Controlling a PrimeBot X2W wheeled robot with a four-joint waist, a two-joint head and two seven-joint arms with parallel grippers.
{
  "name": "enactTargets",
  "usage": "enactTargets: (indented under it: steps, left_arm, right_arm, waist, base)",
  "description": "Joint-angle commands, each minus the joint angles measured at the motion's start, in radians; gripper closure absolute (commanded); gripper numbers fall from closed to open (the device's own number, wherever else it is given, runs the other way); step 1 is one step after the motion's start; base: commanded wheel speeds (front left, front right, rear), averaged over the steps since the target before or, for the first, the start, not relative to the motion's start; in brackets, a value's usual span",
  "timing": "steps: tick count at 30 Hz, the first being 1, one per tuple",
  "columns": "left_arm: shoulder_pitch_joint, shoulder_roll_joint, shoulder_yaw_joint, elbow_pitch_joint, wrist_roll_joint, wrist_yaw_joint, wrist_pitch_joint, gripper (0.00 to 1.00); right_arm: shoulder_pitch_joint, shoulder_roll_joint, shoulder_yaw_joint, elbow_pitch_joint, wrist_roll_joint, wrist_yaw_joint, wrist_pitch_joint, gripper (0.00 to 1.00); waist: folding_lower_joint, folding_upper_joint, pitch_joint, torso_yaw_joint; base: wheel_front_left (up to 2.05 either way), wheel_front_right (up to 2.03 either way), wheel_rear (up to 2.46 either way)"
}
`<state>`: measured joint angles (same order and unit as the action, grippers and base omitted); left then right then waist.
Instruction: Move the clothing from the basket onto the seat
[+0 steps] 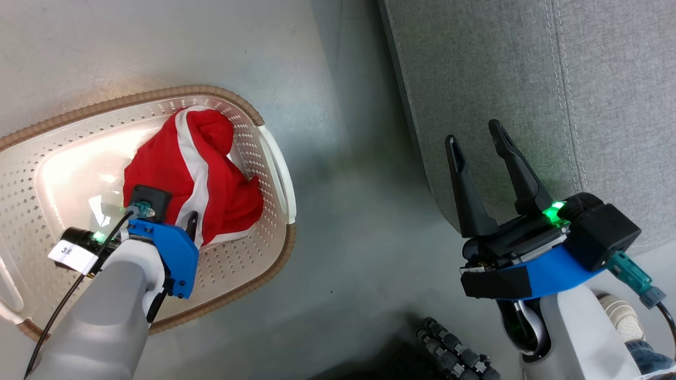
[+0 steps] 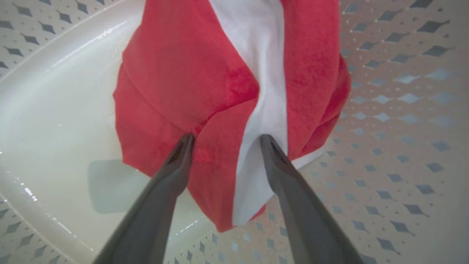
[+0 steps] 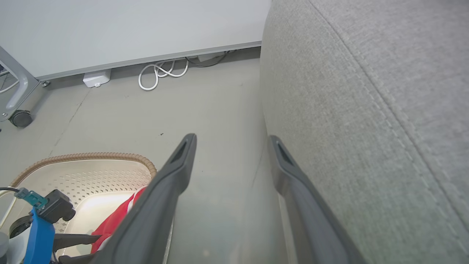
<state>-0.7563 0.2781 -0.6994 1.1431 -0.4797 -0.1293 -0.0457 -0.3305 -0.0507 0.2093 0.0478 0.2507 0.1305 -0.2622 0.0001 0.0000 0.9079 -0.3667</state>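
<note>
The clothing [image 1: 200, 174], a bunched red garment with a white stripe, lies in the right half of the cream basket [image 1: 285, 248] on the floor. My left gripper [image 2: 227, 138] points down into the basket, open, its two fingertips pressed into the red fabric [image 2: 205, 73] with a fold between them. In the head view the left gripper [image 1: 179, 219] is mostly hidden under its own wrist. My right gripper [image 1: 473, 132] hangs open and empty over the front edge of the grey seat [image 1: 528, 79]. The right wrist view shows the seat [image 3: 366, 110] beside its fingers and the basket [image 3: 84, 157] at lower left.
Bare grey floor [image 1: 359, 174] separates basket and seat. A person's shoe [image 1: 620, 314] stands at the lower right, and a black ridged part [image 1: 454, 353] lies near the bottom edge. White cables [image 3: 163, 71], a small white box [image 3: 97, 78] and a caster [image 3: 21, 118] lie along the far wall.
</note>
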Motion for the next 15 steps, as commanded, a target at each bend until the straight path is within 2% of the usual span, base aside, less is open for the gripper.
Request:
enactTargets:
  steps: [1,3,4,5,6,15]
  left_arm:
    - [-0.015,0.0,-0.008,0.005,-0.007,-0.001,-0.001,0.0]
    - [-0.02,-0.005,-0.018,0.008,-0.014,-0.001,0.006,0.0]
    - [-0.024,-0.006,-0.024,0.011,-0.016,-0.001,0.008,0.23]
    - [-0.026,-0.006,-0.032,0.011,-0.019,-0.001,0.008,0.65]
    - [-0.029,-0.007,-0.04,0.01,-0.021,-0.001,0.007,1.0]
    - [-0.028,0.0,-0.074,-0.006,-0.088,-0.001,-0.002,1.0]
  right_arm:
    - [0.005,0.001,-0.004,-0.004,0.005,0.001,-0.004,0.0]
    - [0.009,0.001,-0.005,-0.006,0.004,0.001,-0.004,0.0]
    - [0.011,0.001,-0.006,-0.006,0.004,0.001,-0.004,0.0]
    - [0.013,0.001,-0.006,-0.007,0.004,0.001,-0.004,0.0]
    - [0.015,0.001,-0.006,-0.006,0.004,0.001,-0.004,0.0]
    - [0.007,0.001,0.0,-0.004,0.006,0.001,-0.004,0.0]
  waist:
    - [-0.0001,0.0,0.0,0.0]
    - [-0.0001,0.0,0.001,0.0]
    - [-0.0001,0.0,0.002,0.0]
    - [-0.0001,0.0,0.002,0.001]
    - [-0.0001,0.0,0.002,0.001]
    - [-0.0001,0.0,-0.003,0.002]
  base:
    - [0.0,0.0,0.0]
    - [0.0,0.0,0.0]
    - [0.0,0.0,0.0]
    - [0.0,0.0,0.0]
    - [0.0,0.0,0.0]
    - [0.0,0.0,0.0]
